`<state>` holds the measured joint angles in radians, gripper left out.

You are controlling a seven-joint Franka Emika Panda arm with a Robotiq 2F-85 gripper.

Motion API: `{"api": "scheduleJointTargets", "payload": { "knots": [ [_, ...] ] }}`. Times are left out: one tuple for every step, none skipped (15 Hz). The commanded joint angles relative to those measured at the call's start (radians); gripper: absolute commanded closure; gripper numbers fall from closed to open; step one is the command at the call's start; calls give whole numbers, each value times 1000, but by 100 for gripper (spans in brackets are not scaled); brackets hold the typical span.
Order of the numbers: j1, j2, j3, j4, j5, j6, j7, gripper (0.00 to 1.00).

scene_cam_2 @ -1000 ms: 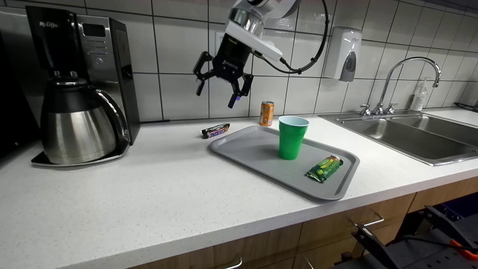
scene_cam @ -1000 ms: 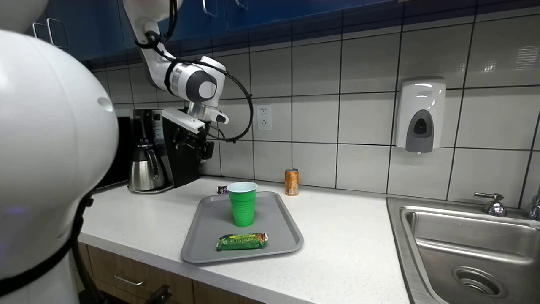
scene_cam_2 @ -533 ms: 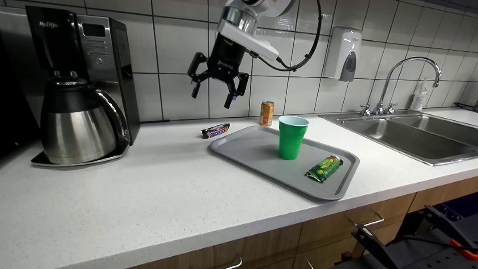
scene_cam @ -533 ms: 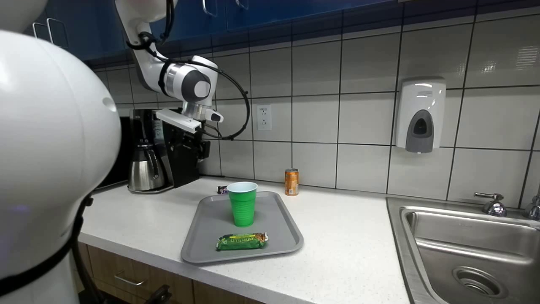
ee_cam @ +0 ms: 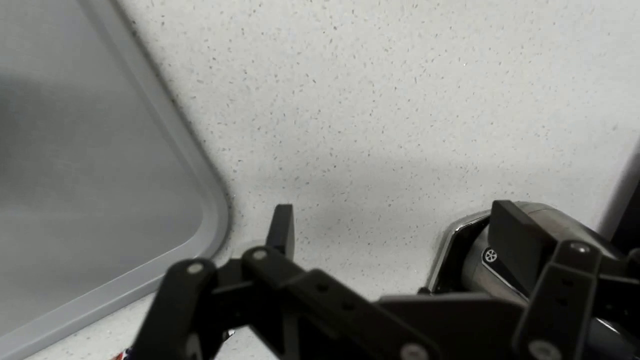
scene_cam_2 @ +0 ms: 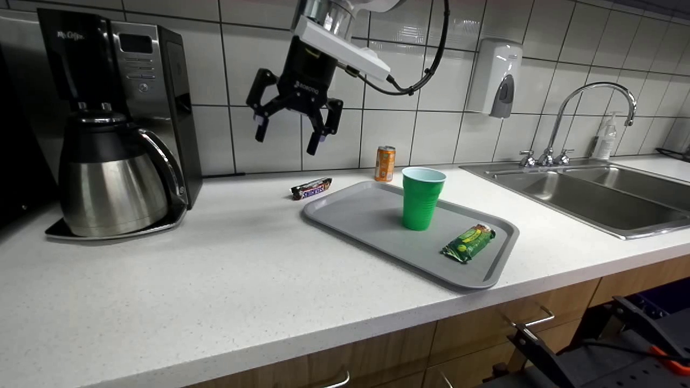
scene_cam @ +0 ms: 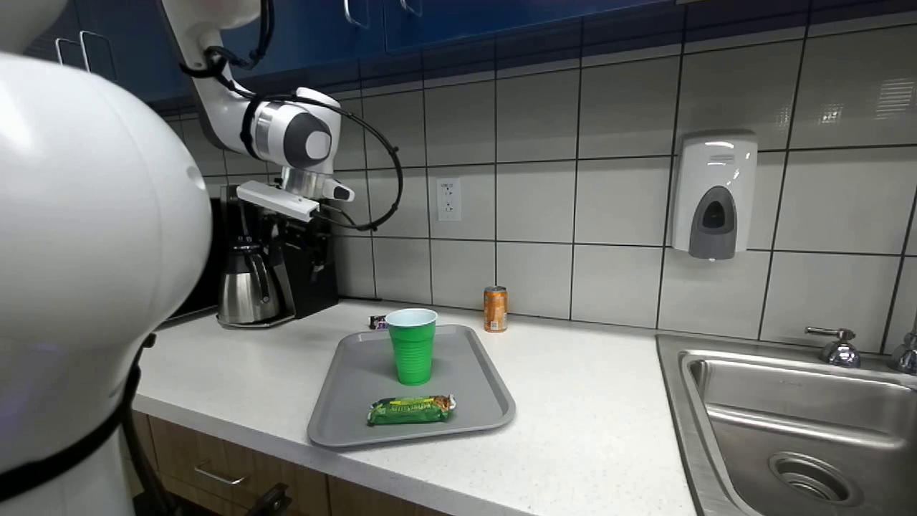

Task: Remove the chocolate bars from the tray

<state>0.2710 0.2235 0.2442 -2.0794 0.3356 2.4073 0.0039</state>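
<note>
A chocolate bar in a green wrapper lies on the tray near the front, seen in both exterior views (scene_cam: 411, 410) (scene_cam_2: 469, 243). The grey tray (scene_cam: 344, 401) (scene_cam_2: 366, 215) rests on the counter; its corner also shows in the wrist view (ee_cam: 100, 150). A Snickers bar (scene_cam_2: 311, 188) (scene_cam: 377, 322) lies on the counter behind the tray, off it; a sliver shows at the wrist view's bottom edge. My gripper (scene_cam_2: 287, 139) is open and empty, high above the counter between coffee maker and tray. Its spread fingers show in the wrist view (ee_cam: 393, 215). The green bar is out of the wrist view.
A green cup (scene_cam: 413, 347) (scene_cam_2: 422, 199) stands upright on the tray beside the green bar. An orange can (scene_cam: 495, 309) (scene_cam_2: 385, 164) stands behind the tray near the wall. A coffee maker with a steel carafe (scene_cam_2: 116, 172) stands beside my gripper. A sink (scene_cam_2: 609, 194) lies beyond the tray.
My arm and gripper have moved toward the coffee maker, away from the tray, leftward in both exterior views. The gripper stays open. The bars, cup, can and tray have not moved.
</note>
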Motion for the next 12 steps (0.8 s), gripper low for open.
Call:
{"api": "scheduleJointTargets", "payload": {
  "knots": [
    [-1,-65,17,-67,-24,19,8,0],
    [-3,-77,21,-82,-18,21,2,0],
    [-4,-89,22,-95,-16,24,-2,0],
    [-4,-100,24,-106,-13,26,-6,0],
    [-5,-113,26,-119,-8,28,-11,0],
    [-6,-124,27,-130,-3,27,-16,0],
    [-7,-136,28,-143,3,26,-21,0],
    [-7,-147,28,-154,4,25,-23,0],
    [-7,-158,28,-166,7,25,-27,0],
    [-7,-169,28,-177,11,23,-30,0],
    [-7,-182,27,-190,13,22,-32,0],
    [-7,-195,27,-202,17,21,-35,0]
  ]
}}
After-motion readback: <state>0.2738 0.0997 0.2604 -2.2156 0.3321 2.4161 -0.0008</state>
